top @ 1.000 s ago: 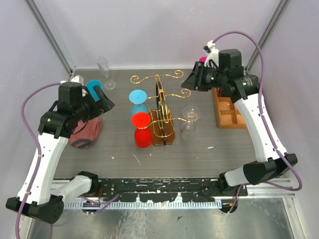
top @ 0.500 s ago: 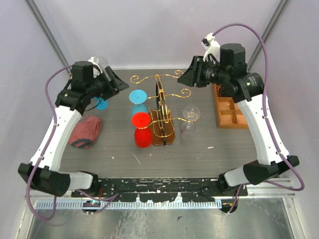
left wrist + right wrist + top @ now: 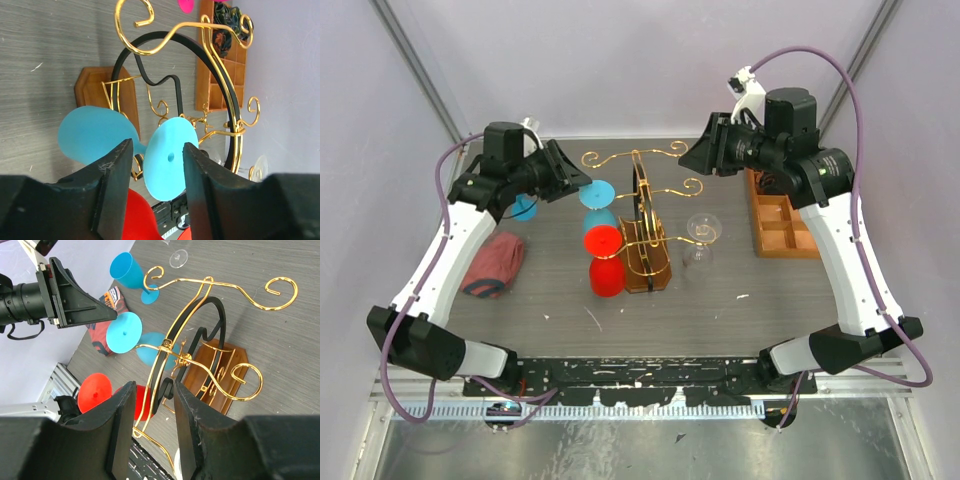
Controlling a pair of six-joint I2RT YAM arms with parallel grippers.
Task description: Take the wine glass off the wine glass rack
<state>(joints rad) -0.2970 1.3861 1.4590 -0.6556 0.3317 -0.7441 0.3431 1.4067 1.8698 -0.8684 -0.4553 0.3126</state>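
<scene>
No glass has been taken off yet, so almost all of the job is judged to be left.

On the left, the left gripper is half open and being closed, and nothing is gripped by it. Its two fingers are placed on either side of the round foot of the blue wine glass. It cannot be told if the foot is touched. This glass is hung upside down on the left side of the wine glass rack. A red wine glass is hung just below it in the top view. On the right side of the rack, a clear wine glass is hung. The right gripper is held open above the rack, and nothing is held in it. The blue glass is thought to be the one picked. It has yet to be squeezed, lifted free and set down.

Now the things that can hold stuff. A second blue glass is stood upright on the table, far left. What is in it cannot be seen. Nothing is seen in the hung glasses. On the right, the near boxes of the wooden tray look bare. Its far end is hidden by the right arm.
</scene>
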